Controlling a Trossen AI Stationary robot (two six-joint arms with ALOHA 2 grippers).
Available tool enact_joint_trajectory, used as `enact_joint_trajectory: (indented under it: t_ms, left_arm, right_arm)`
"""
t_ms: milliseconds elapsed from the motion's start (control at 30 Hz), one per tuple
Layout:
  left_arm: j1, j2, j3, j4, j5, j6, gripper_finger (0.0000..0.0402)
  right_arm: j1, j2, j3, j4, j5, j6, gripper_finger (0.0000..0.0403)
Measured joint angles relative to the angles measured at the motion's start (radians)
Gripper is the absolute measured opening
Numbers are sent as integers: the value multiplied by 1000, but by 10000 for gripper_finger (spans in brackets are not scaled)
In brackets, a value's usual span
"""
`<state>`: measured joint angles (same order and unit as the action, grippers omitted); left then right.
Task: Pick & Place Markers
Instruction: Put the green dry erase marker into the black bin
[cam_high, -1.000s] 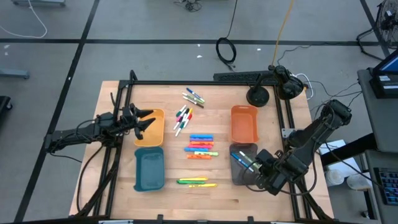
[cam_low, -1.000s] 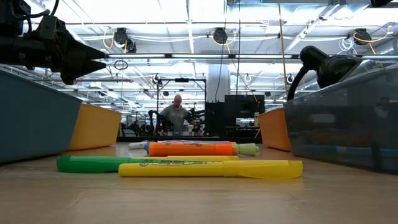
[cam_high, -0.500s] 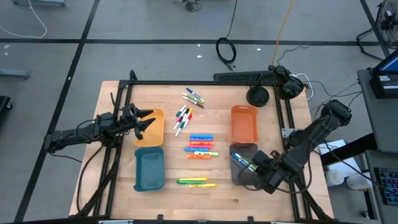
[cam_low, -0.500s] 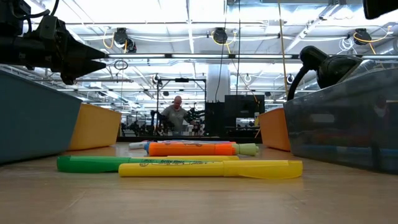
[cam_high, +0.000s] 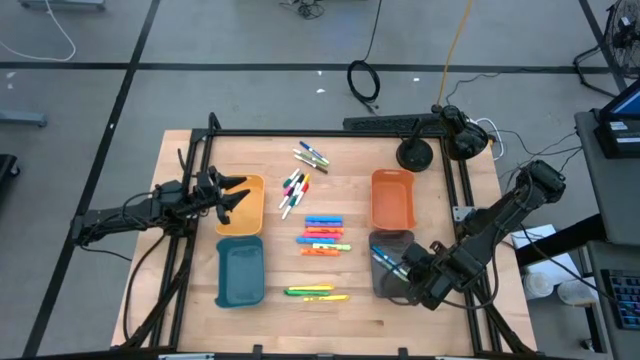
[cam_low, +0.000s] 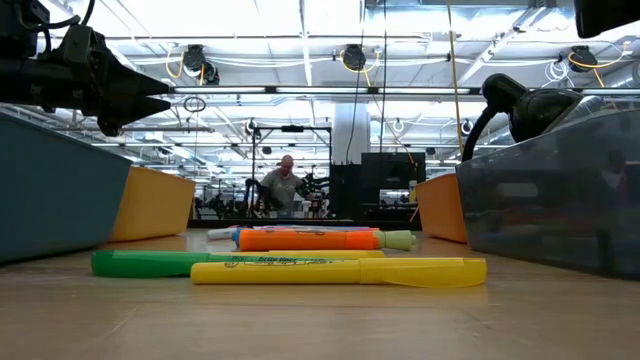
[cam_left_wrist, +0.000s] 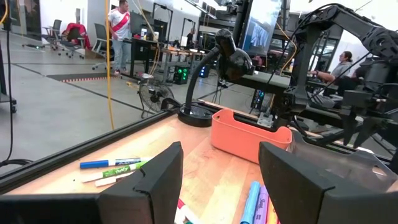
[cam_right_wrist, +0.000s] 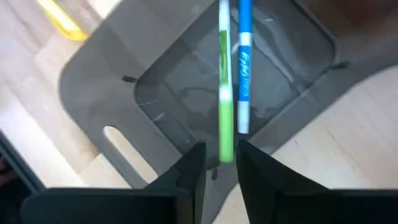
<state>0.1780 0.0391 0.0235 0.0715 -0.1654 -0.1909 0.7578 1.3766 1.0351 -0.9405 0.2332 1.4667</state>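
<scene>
Over the grey tray at the near right my right gripper points steeply down, its fingers a little apart. A green-capped marker reaches with one end between them; a blue-capped marker lies alongside it, over the tray's floor. Both show as a pair of markers sticking out toward the table's middle. More thin markers and highlighters lie flat on the table. My left gripper waits open and level above the yellow tray. My right gripper has the green-capped marker's end between its two fingers, which come from above and lie along the marker. The gap looks wider than the marker, and I cannot tell whether either finger touches it. The blue-capped marker ends short of the fingers.
An orange tray stands behind the grey one and a teal tray near left. A green and a yellow highlighter lie near the front edge. A black lamp base stands at the far right.
My right gripper has sunk a little over the grey tray and shifted slightly toward the table's left, the green-capped marker going with it.
</scene>
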Motion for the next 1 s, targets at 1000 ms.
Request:
enact_joint_trajectory:
  t_ms: [1000]
  left_arm:
    - [0,0,0,0,1,0,214]
  right_arm:
    - [-295,-365,-231,893,337,-1595,100]
